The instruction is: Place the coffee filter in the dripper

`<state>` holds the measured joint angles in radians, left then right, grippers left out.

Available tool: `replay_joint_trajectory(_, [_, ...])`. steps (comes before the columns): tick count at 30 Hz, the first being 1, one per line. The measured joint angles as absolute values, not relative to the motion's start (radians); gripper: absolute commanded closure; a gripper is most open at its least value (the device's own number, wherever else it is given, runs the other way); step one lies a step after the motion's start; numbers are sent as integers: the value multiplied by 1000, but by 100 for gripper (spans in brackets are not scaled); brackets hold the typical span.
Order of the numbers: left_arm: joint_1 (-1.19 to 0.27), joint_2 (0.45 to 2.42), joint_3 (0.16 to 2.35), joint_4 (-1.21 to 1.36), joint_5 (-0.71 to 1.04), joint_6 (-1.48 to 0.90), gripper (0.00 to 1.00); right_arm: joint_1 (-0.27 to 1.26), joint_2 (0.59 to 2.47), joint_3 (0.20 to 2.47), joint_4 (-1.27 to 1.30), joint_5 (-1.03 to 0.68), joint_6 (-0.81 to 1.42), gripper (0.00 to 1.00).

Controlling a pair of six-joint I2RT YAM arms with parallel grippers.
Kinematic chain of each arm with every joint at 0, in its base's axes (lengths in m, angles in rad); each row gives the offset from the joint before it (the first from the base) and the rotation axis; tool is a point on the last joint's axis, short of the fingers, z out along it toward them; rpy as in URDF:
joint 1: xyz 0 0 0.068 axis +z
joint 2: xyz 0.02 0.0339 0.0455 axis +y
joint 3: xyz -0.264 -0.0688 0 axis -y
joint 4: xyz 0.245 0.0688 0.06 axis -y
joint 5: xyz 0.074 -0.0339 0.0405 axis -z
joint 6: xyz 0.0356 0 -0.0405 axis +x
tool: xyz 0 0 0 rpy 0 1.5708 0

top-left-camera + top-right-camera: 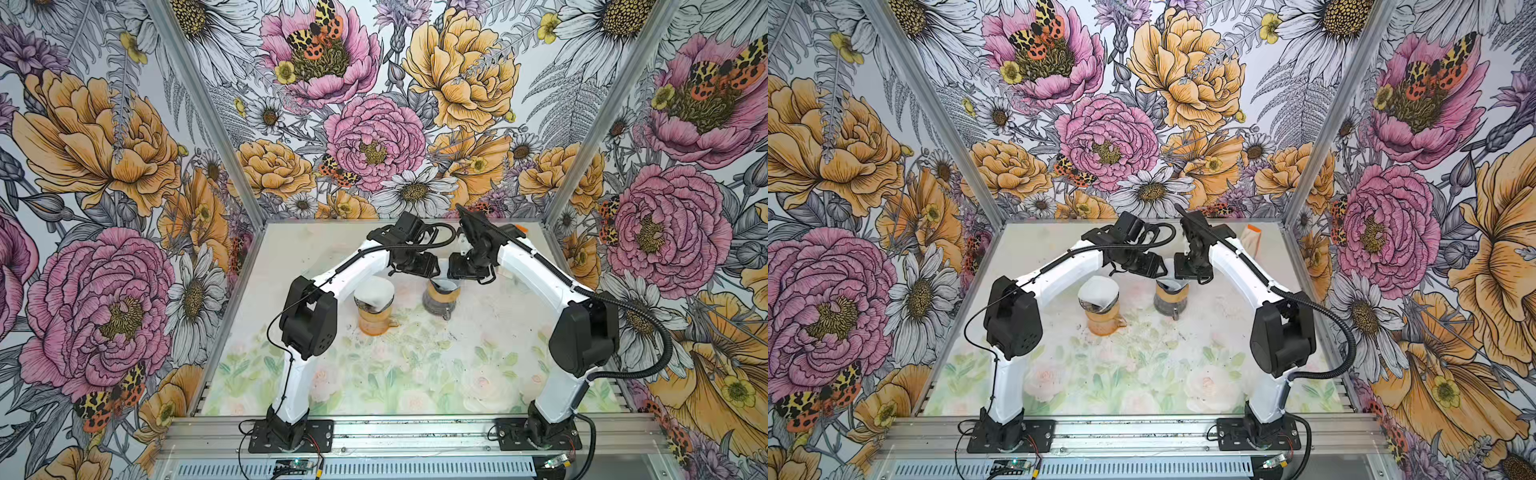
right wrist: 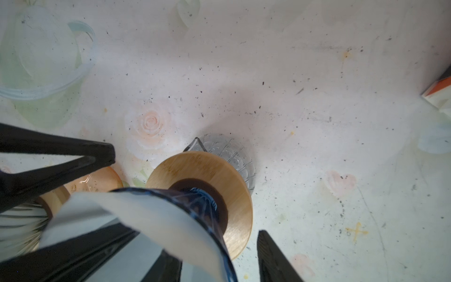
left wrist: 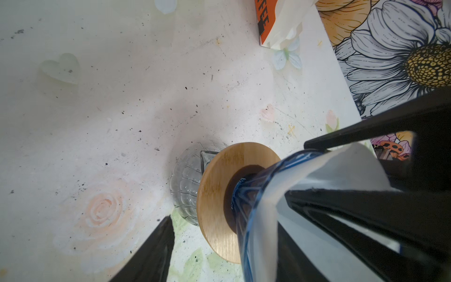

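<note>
ok so this looks like the seating step to me: the coffee filter [image 3: 341, 166] is in the blue glass dripper [image 3: 246, 200]. That sits on its wooden collar [image 3: 214, 195] on top of the ribbed clear carafe [image 3: 185, 185], middle-back in both top views. The paper isn't snug though, its top edge stands above the rim and curls inward a bit

Both arms are over that one dripper. The left gripper [image 3: 228, 205] is parted about halfway, one finger down inside the paper cone and the other outside the glass, well off the wall, so it grips nothing. The right gripper [image 2: 210, 241] does the same from the opposite side, with its outer finger just beside the rim, not clamped as far as I can see

Next move imo: press the paper flat against the wall, then lift both inner fingers straight up so they don't drag the filter out

Containers: the ribbed carafe looks empty. Just beside it the amber carafe [image 1: 374, 326] carries a second dripper [image 1: 371, 308] with its own white filter [image 1: 373, 295], can't tell if anything's inside. The filter packet [image 1: 1252, 241] stands at the back right
</note>
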<state>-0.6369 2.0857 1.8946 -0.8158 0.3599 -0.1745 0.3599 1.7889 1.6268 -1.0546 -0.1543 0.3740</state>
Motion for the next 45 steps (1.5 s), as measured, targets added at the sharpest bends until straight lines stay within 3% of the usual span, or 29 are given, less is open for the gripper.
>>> replay_joint_trajectory(6, [-638, 2086, 1895, -816, 358, -175, 39, 368, 1783, 1600, -1046, -192, 377, 42])
replay_joint_trajectory(28, [-638, 2086, 1895, -816, 355, -175, 39, 376, 1770, 1541, -1026, -251, 385, 41])
replay_joint_trajectory(45, [-638, 2086, 1894, -816, 355, -175, 41, 345, 1766, 1557, -1026, -178, 385, 41])
